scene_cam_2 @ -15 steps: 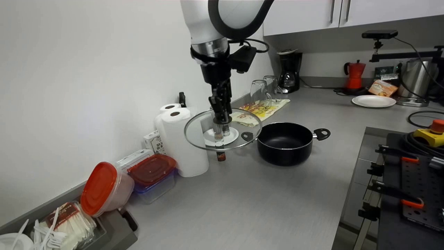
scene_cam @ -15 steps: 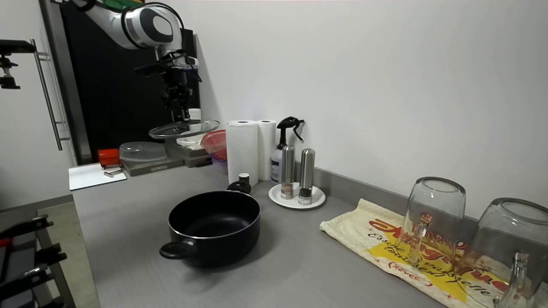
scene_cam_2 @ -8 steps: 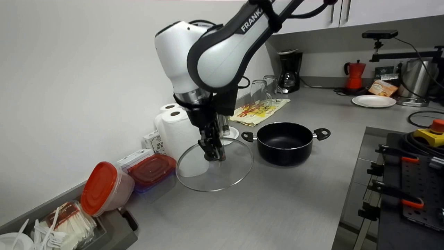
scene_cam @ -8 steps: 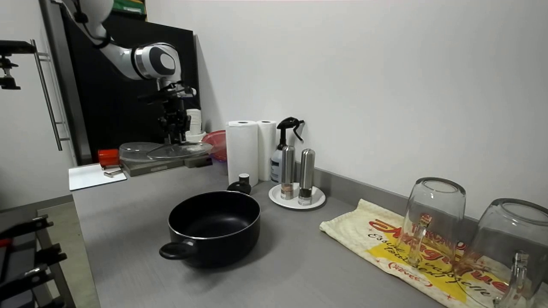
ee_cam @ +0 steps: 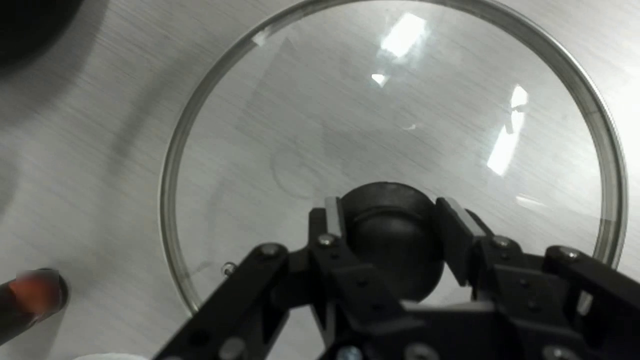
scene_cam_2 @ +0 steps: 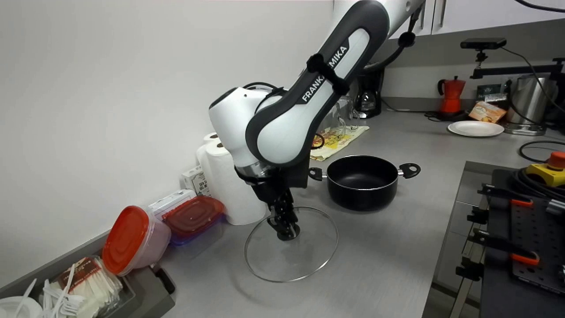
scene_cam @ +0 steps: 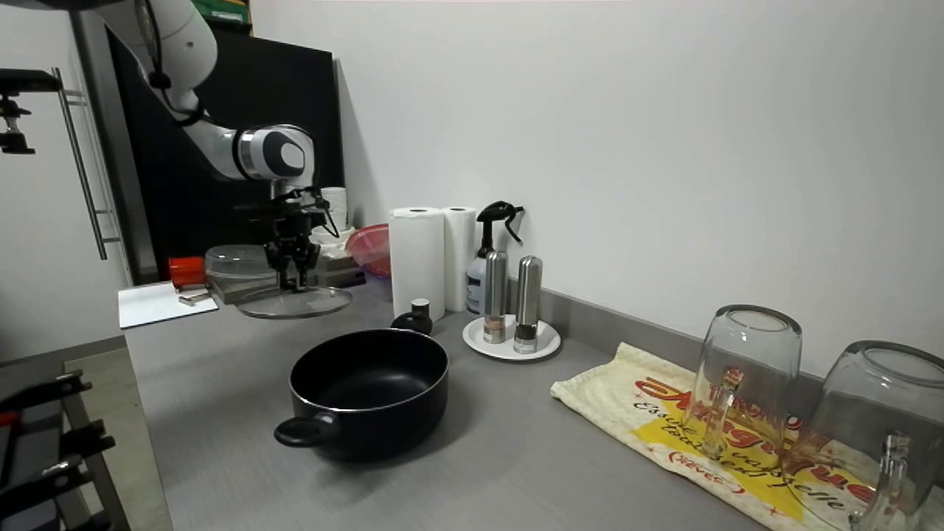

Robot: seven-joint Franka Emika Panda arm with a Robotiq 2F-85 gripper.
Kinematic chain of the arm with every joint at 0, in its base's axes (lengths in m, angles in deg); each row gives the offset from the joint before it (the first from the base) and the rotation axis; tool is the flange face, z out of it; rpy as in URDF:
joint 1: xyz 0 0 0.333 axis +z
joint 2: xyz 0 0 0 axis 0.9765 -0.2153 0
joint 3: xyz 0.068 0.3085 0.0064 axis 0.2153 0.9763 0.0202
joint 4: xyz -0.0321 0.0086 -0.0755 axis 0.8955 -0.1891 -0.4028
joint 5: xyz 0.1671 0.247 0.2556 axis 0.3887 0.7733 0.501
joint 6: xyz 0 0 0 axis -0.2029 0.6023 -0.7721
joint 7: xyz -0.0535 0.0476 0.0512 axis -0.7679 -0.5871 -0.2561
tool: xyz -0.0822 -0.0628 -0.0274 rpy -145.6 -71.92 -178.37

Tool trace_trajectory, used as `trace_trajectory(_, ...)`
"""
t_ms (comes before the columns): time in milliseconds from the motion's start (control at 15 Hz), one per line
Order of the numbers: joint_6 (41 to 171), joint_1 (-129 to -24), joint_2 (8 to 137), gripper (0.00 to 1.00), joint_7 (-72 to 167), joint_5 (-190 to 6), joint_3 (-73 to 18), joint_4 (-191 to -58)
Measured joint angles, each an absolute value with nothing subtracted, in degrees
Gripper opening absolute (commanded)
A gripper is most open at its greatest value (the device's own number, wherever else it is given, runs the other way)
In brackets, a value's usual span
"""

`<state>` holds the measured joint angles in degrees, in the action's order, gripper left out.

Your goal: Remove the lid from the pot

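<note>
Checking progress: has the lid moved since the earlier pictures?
Yes, downward: in an exterior view, the lid now appears lower relative to the unmoved pot.

We are in a kitchen: a grey counter (scene_cam_2: 375,269) runs below white cupboards (scene_cam_2: 481,17), carrying a coffee maker (scene_cam_2: 367,101), a red moka pot (scene_cam_2: 452,95), paper towel rolls (scene_cam: 417,265) and a cooking pot (scene_cam_2: 362,198). A robot arm (scene_cam_2: 284,132) and a red button (scene_cam_2: 557,160) on a yellow box (scene_cam_2: 542,176) lend it a lab's look.

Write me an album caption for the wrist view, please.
From the robot's wrist: the gripper holds a see-through lid by its black knob, over the grey counter.
</note>
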<state>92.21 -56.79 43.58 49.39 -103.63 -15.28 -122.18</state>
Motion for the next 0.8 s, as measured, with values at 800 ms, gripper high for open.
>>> trace_trajectory(800, 101.2, -48.5, 35.6, 0.23, 56.4, -107.9, -21.0, -119.9)
